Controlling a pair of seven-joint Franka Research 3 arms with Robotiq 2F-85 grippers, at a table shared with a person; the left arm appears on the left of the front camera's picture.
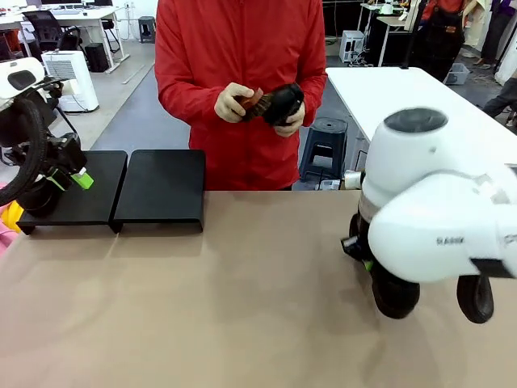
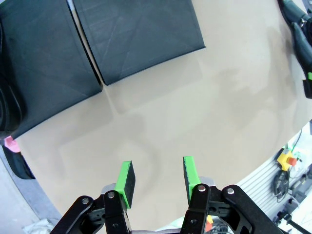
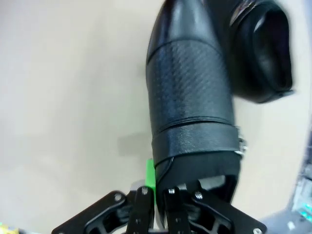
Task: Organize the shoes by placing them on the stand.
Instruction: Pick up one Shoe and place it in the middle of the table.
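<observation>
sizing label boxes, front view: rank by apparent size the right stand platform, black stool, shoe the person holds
right stand platform
black stool
shoe
Stool and shoe look close, and the stool stands farther off, so that order is unsure.

The front camera sits on the robot's side of the table [image 1: 242, 323], facing the person [image 1: 240, 81] at twelve o'clock. The left wrist camera looks down from well above, with the stand [image 2: 136, 39] at eleven o'clock, shared with the front view. The right wrist camera is pressed close against a shoe [image 3: 190, 83] at twelve o'clock.
</observation>
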